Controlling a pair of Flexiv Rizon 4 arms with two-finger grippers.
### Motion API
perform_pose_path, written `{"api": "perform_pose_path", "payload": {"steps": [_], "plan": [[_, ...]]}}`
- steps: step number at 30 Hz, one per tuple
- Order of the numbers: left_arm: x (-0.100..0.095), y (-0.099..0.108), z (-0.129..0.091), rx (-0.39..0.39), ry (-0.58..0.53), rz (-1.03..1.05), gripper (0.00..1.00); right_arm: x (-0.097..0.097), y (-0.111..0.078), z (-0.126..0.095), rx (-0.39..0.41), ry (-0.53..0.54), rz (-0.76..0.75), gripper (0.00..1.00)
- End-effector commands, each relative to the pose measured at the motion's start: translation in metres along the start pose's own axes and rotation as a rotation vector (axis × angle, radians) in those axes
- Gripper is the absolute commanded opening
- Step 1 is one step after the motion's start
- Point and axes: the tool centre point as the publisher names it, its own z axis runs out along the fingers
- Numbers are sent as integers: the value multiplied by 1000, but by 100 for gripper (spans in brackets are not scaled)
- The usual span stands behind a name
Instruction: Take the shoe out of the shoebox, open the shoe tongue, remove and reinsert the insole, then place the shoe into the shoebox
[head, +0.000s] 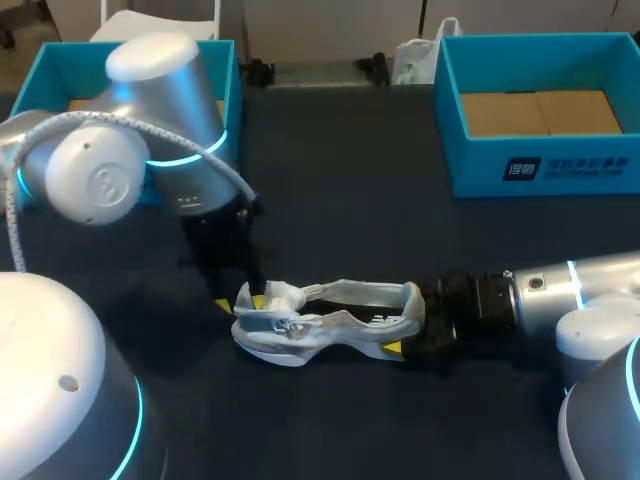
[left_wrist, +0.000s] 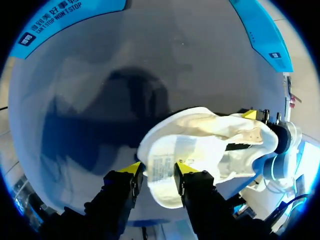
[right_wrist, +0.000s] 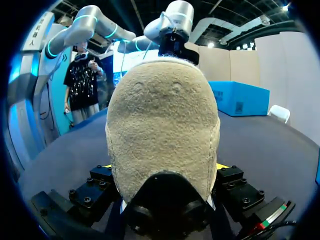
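On the dark tabletop (head: 340, 180), right hand (right_wrist: 164, 167) clamps the shoe (head: 330, 322) at its heel, steadying it, while left hand (left_wrist: 157, 171) pinches the tongue (left_wrist: 161, 192), seemingly to fold it open.

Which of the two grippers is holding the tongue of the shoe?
The left gripper: its fingers pinch the white tongue with the label, whereas the right gripper clamps the heel end of the shoe.

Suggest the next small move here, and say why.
Probably the left gripper should pull the tongue up, away from the heel: it pinches the tongue, the right gripper clamps the heel, and the shoe lies on the table.
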Motion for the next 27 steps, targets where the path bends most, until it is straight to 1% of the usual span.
{"api": "perform_pose_path", "payload": {"steps": [1,4,8,11,16,23,27], "plan": [[-11,0,-5,9,33,9,45,0,0,2,7,0,1,0],[-13,1,-15,21,27,32,44,0,0,2,7,0,1,0],[-8,2,-35,31,33,82,42,0,0,2,7,0,1,0],[0,1,-50,57,16,127,44,0,0,2,7,0,1,0],[22,-1,-80,95,-24,243,44,0,0,2,7,0,1,0],[47,1,-118,65,-72,444,45,0,0,2,7,0,1,0],[58,2,-132,0,-72,644,43,0,0,2,7,0,1,0]]}}
